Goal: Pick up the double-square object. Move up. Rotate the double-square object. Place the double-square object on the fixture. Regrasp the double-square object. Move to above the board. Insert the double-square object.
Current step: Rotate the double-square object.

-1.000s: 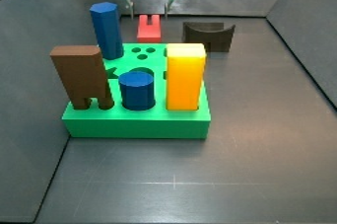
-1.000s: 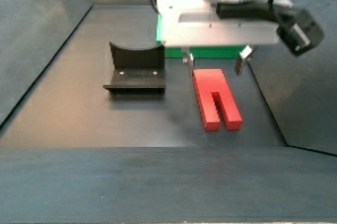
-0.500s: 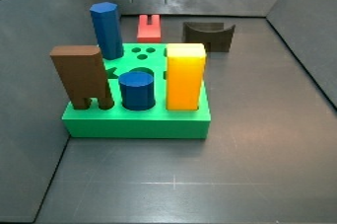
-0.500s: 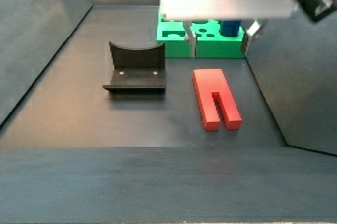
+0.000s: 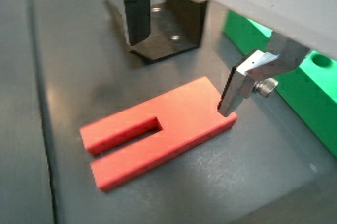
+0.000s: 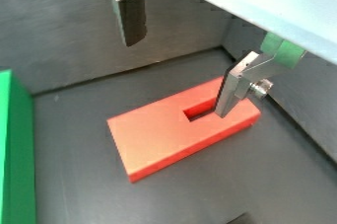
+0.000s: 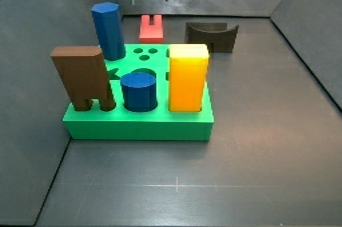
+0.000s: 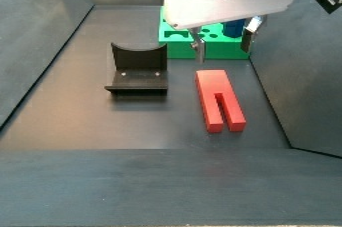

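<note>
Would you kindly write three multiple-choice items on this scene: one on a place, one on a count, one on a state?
1. Where does the red piece lie?
A. on the floor beside the fixture
B. in the board
C. on the fixture

2. How many blue cylinders stand in the board?
A. one
B. two
C. four

3. How is the pincer?
A. shut on the red piece
B. shut on nothing
C. open above the red piece

Answers: 1 A, it rests flat on the dark floor in a side view. 2 B, a tall one and a short one. 3 C, the fingers stand wide apart, holding nothing.
</note>
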{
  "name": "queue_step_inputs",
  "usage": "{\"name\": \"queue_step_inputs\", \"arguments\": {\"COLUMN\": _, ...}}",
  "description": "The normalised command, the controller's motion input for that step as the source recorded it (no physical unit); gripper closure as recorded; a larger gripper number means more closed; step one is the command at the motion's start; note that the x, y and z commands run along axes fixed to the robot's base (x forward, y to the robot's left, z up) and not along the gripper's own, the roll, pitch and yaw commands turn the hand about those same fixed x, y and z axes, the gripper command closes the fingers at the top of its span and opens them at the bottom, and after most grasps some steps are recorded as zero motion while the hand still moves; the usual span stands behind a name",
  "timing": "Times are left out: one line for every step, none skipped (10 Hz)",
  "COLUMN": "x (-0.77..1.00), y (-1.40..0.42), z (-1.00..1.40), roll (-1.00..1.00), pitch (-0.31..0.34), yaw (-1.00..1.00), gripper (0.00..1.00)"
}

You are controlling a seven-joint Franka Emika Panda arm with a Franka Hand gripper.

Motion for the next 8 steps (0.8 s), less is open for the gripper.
{"name": "queue_step_inputs", "arguments": {"x": 0.03, "y": 0.00, "z": -0.06, "roll": 0.00, "pitch": -0.004, "yaw": 1.00, "gripper": 0.00}}
{"name": "queue_step_inputs", "arguments": {"x": 0.03, "y": 0.00, "z": -0.06, "roll": 0.00, "pitch": -0.004, "yaw": 1.00, "gripper": 0.00}}
{"name": "queue_step_inputs", "arguments": {"x": 0.04, "y": 0.00, "z": -0.05, "roll": 0.00, "pitch": -0.005, "yaw": 1.00, "gripper": 0.00}}
{"name": "queue_step_inputs", "arguments": {"x": 0.04, "y": 0.00, "z": -0.04, "roll": 0.00, "pitch": -0.005, "yaw": 1.00, "gripper": 0.00}}
{"name": "queue_step_inputs", "arguments": {"x": 0.04, "y": 0.00, "z": -0.04, "roll": 0.00, "pitch": -0.005, "yaw": 1.00, "gripper": 0.00}}
{"name": "queue_step_inputs", "arguments": {"x": 0.04, "y": 0.00, "z": -0.04, "roll": 0.00, "pitch": -0.006, "yaw": 1.00, "gripper": 0.00}}
{"name": "queue_step_inputs", "arguments": {"x": 0.04, "y": 0.00, "z": -0.04, "roll": 0.00, "pitch": -0.006, "yaw": 1.00, "gripper": 0.00}}
{"name": "queue_step_inputs", "arguments": {"x": 0.04, "y": 0.00, "z": -0.04, "roll": 0.00, "pitch": -0.006, "yaw": 1.00, "gripper": 0.00}}
